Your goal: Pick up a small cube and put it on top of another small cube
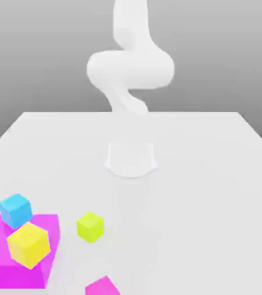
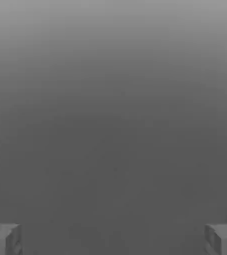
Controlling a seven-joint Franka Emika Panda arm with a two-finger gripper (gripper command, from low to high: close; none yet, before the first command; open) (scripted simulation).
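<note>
Two fingertips (image 2: pixel 3 239) — end effector (image 2: pixel 113 239) spread wide; nothing held.

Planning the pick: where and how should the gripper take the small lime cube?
Judging by its pose, come from above onto the lime cube, pads on two opposite side faces. It sits alone on the table, apart from the magenta block, turned slightly, so rotate the open gripper to match.

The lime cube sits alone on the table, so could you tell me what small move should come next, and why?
Probably lower the open pincer toward the lime cube: it holds nothing, and the cube stands free on the table, apart from the cyan cube.
</note>
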